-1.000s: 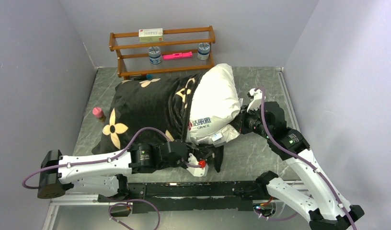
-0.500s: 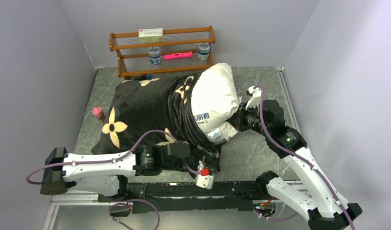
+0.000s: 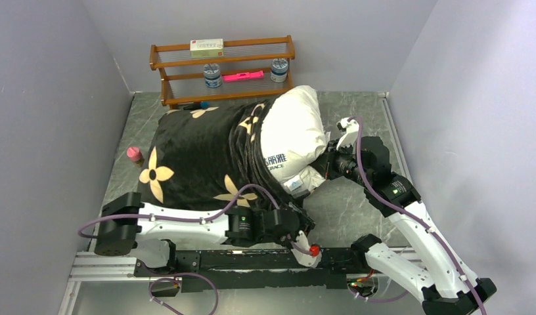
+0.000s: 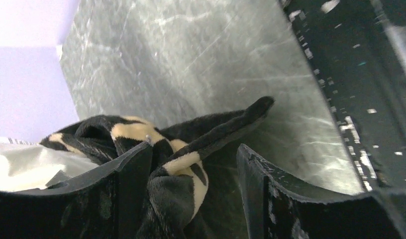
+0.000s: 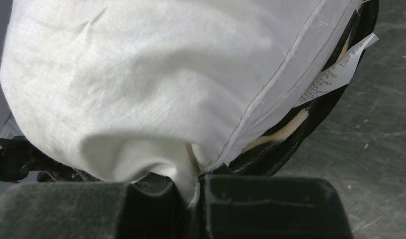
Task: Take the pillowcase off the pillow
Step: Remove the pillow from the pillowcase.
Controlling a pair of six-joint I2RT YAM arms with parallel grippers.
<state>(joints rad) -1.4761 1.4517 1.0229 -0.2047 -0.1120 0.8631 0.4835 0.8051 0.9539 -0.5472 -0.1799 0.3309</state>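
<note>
Since a second ago the left arm has swung toward the near edge of the table (image 3: pixel 347 210) and to the right, and its jaws have opened. The left gripper (image 4: pixel 193 154) is now released. Its two dark fingers (image 4: pixel 134 174) stand apart, and a fold of the pillowcase (image 3: pixel 200 151) lies loose between them. The fold leans on one finger and leaves a gap to the other. A narrow black tip of the fabric reaches past the fingers onto the grey marbled surface.

The pillowcase covers most of the pillow (image 3: pixel 291 128) and spreads over the left and middle of the table. Its bunched opening lies across the pillow just left of the blue printed characters. The white end of the pillow sticks out to the right, toward the right gripper (image 5: pixel 193 188). This gripper is clenched on a pinch of the white pillow fabric at the end of the pillow, and a white care label (image 5: pixel 335 74) hangs beside the seam.

In the top view the left gripper's fingers are hard to separate from the black fabric around them. The right gripper's fingertips are covered there by the pillow's bulge. The rest of the pillow is hidden under the pillowcase. The right wrist view shows the pillow's end and a thin dark rim of the pillowcase.
</note>
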